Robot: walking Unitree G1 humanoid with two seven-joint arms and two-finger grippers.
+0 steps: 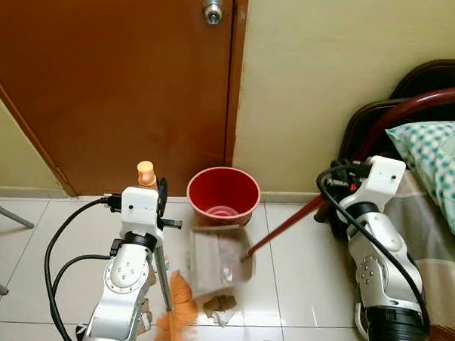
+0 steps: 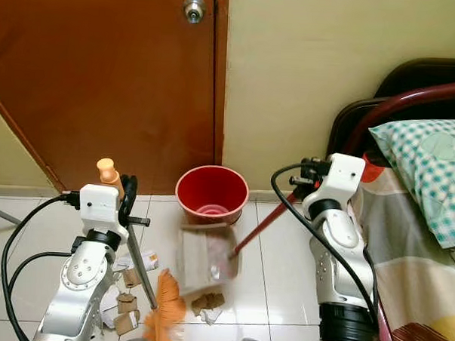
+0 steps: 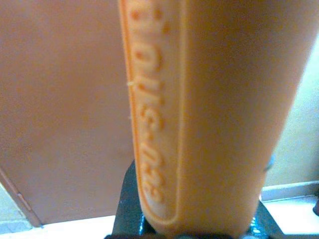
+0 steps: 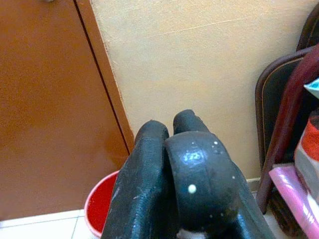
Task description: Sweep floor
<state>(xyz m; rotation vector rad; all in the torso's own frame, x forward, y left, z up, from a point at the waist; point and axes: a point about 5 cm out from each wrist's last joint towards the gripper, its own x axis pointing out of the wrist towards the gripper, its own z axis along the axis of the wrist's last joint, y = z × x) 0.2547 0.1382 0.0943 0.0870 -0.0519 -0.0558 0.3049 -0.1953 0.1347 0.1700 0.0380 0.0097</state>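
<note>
I hold the broom in my left gripper, pressed on its orange handle top; the bristles rest on the floor beside the scraps; my right gripper is clamped on the dustpan handle, the pan lifted and tilted just before the red bucket. I judge both tools light and stiff; the plastic handle looks smooth, so it may slip or turn; the scraps seem light and can scatter; better to grip high and move slowly.
</note>
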